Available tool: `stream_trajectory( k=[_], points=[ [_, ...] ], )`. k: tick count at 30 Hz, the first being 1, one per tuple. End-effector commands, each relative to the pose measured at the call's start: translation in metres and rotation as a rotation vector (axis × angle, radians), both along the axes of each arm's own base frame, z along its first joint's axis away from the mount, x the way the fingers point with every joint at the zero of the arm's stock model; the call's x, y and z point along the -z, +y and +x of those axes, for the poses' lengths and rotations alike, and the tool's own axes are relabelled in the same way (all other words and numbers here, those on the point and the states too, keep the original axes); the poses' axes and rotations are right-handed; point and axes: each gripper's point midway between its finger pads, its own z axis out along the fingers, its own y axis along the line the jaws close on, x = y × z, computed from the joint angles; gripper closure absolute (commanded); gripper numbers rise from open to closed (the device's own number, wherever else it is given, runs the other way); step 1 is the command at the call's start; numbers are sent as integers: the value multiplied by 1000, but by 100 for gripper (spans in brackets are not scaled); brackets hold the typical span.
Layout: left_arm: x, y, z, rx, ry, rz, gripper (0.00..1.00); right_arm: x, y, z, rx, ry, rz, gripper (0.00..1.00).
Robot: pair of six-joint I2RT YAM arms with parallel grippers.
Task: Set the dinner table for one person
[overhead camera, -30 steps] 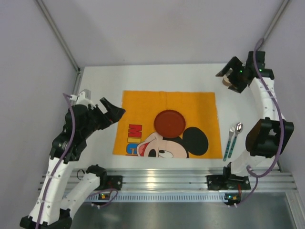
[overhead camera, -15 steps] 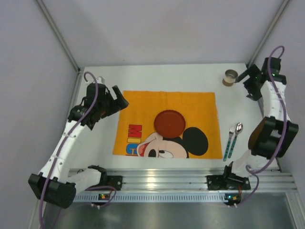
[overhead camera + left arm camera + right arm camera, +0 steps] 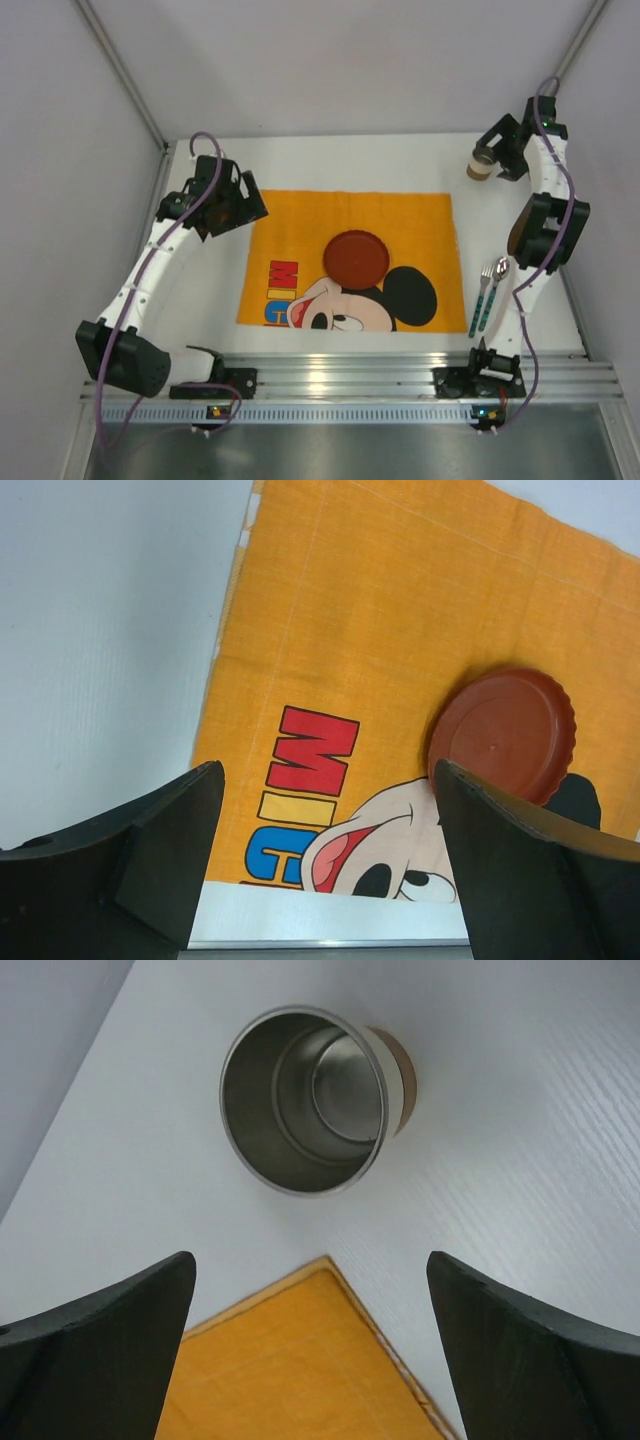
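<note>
The left tool (image 3: 330, 780) and right tool (image 3: 310, 1285) are spread, nothing held. The cup (image 3: 305, 1095), upper right on the tabletop (image 3: 320, 160) filling mid-frame, is judged next: to be straddled, pinched and carried beside the mat (image 3: 350, 215).

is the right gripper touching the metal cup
Apart. The right wrist view shows the right gripper open, with bare table plainly visible between it and the metal cup.

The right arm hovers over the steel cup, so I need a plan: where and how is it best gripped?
Likely by the rim, coming from above. The steel cup stands upright on the dinner table, mouth open and empty, so the open right pincer could put one finger inside and one outside the wall.
</note>
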Motion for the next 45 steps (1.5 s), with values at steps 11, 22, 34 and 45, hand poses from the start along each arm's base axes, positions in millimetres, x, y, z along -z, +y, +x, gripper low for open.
stream_trajectory(
  k=[11, 22, 34, 45],
  points=[
    [5, 5, 40, -28, 11, 11, 10, 9, -32, 44, 203, -26, -47, 4],
    [15, 0, 61, -17, 52, -1, 11, 82, -34, 25, 190, 148, -75, 44],
    [16, -11, 69, 24, 73, -33, 13, 52, -39, 34, 185, 76, -95, 100],
    [13, -19, 56, 72, 58, -81, 14, -44, 41, 15, -44, -65, -127, 100]
  ],
)
